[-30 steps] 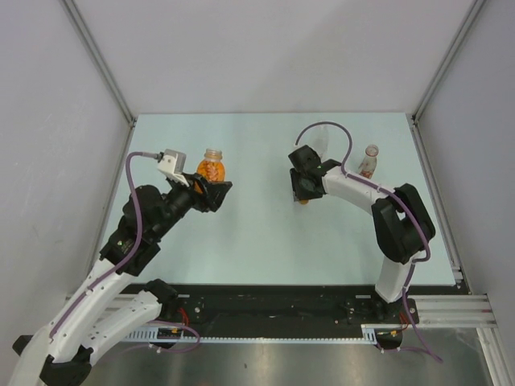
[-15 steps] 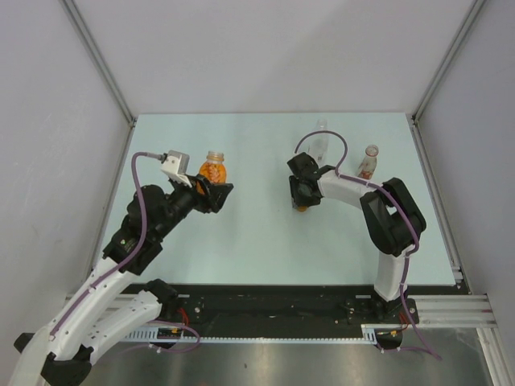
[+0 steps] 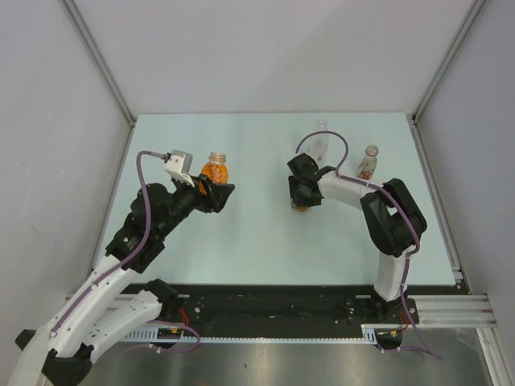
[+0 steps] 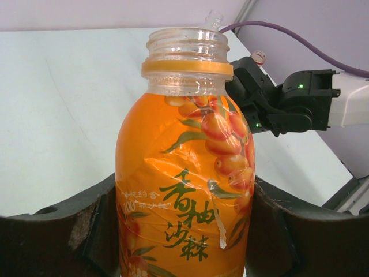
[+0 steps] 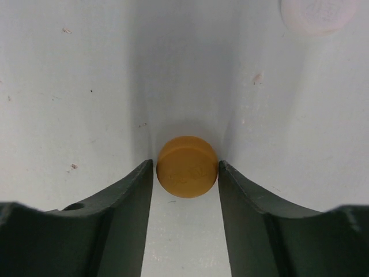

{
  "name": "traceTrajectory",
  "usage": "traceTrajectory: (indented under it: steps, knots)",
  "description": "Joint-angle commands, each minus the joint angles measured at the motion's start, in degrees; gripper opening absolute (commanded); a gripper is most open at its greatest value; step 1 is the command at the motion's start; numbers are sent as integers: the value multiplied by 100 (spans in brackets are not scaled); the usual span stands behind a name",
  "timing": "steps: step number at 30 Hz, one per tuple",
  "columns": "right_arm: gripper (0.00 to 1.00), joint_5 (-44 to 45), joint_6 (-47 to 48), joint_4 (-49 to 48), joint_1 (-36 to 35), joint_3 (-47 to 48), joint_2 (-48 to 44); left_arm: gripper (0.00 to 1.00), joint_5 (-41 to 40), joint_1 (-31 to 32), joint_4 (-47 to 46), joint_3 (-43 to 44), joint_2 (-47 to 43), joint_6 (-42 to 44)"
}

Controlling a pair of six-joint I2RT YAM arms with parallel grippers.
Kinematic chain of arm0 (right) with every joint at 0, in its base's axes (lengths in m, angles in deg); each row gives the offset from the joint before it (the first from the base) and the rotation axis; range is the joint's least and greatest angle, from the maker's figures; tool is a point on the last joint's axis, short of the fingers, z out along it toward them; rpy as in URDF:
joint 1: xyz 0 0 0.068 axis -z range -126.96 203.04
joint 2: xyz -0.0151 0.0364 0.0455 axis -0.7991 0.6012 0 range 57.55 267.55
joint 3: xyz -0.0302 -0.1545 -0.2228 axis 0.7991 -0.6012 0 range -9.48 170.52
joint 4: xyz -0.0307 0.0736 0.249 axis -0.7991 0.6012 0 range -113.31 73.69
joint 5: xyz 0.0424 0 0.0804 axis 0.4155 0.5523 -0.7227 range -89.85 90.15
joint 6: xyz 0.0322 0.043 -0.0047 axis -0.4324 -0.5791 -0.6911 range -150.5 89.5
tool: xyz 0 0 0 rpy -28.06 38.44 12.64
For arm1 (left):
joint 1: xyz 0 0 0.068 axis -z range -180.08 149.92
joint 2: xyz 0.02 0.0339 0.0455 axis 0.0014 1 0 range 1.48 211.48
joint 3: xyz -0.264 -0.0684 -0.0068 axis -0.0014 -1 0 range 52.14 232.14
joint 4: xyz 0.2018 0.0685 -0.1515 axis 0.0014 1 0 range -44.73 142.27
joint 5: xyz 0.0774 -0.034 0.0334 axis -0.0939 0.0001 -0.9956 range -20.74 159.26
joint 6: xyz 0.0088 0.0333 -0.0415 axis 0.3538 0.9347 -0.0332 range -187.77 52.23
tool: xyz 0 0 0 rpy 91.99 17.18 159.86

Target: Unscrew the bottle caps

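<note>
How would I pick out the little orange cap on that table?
Look at the pale green table, right of centre, where the right gripper points down. The orange cap lies flat between its fingers; it is the only solid orange disc, unlike the pale bottle base near it.

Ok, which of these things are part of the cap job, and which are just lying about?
Job: orange bottle, orange cap, clear bottle, red-necked bottle.
Not the job: purple cable, table, wall.
</note>
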Motion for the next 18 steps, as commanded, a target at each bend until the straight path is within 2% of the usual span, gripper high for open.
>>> traceTrajectory:
  steps: [1,4,8,14,18]
  knots:
    - [55,215,-87,87,-95,-56,-328,11,72,-32,-192,19,31,-54]
    - [62,250,-87,131,-113,-56,-363,15,107,-32,-192,37,49,-71]
    - [65,503,-140,184,-183,-56,-512,18,98,-32,-192,11,40,-71]
    - [73,907,-254,473,-429,320,-1759,21,-25,-23,-201,28,66,-10]
    - [74,1453,-192,834,-991,725,-2717,21,-25,-23,-271,37,233,-18]
